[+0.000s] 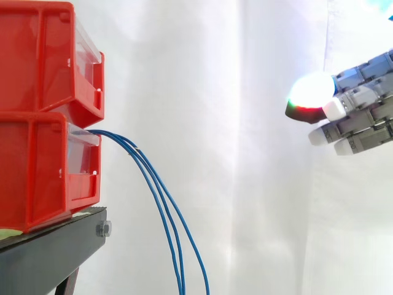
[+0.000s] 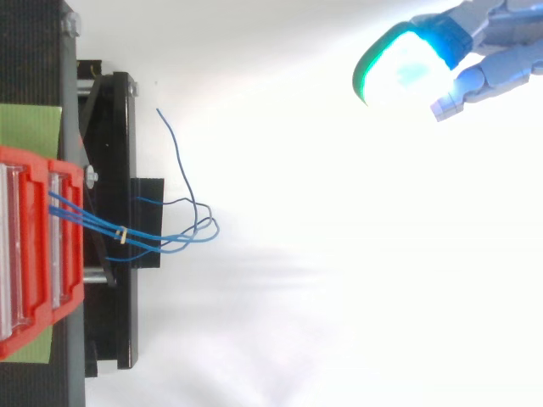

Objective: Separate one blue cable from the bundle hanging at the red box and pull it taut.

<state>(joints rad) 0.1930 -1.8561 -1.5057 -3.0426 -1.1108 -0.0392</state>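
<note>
1. Hand [image 1: 367, 117] at upper right, fingers loosely straight, holding a glowing object.
2. Three blue cables [image 1: 141, 157] hang from the lower of two stacked red bins [image 1: 37, 172] at left, well apart from the hand.

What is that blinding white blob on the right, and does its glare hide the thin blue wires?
It is a glowing object held in the grey robot hand: in the side view it burns out white with a green-and-red rim; in the top view it is cyan-white, green-rimmed. The thin blue cables at the red plastic bins lie clear of it in both.
</note>
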